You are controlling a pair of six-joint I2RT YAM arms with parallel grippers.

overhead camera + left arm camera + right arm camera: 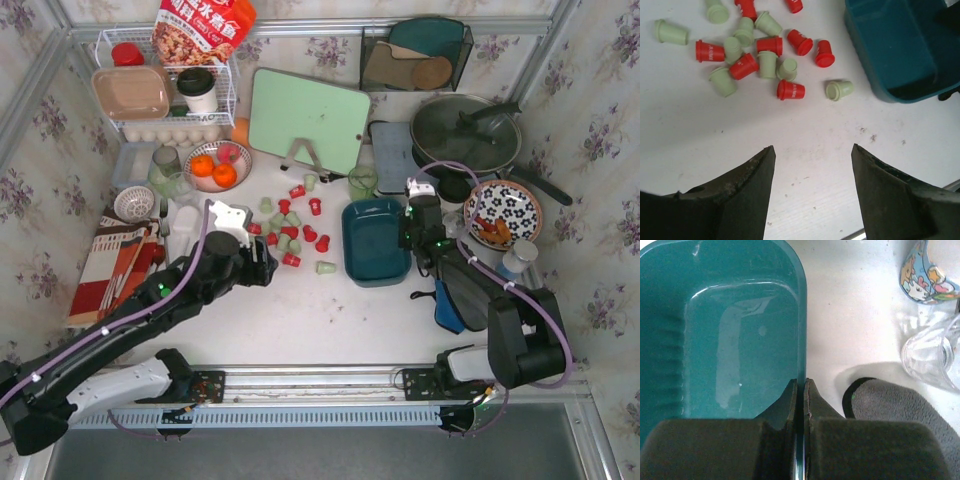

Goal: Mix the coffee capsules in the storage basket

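Left gripper (813, 150) fingers spread apart, nothing between them, hovering over bare white table (805, 125)

Right gripper (801, 385) fingers pinched shut on the 3 o'clock wall of the storage basket (740, 340), so the bin is steadied. Basket empty, no pods inside

Coffee capsules (744, 66), red and pale green, all loose on the table at 9 to 10 o'clock of the basket in the top view. Most lie on their sides in a tight bunch. One lone pale green capsule (839, 90) sits apart, nearest the basket

Step in hand, as I judge it: first pick by the left arm. Best start is the lone green one, since its neighbours are clear of the fingers. Come straight down, close across the tapered body, lift above the rim before crossing. Alternate colours to get a mix

Room: open table at 6 o'clock of the bunch, good approach side. Tighter at 12 o'clock, where the pale green cutting board (305, 118) and green glass cup (362, 182) stand close. Watch the basket's 9 o'clock wall on the carry
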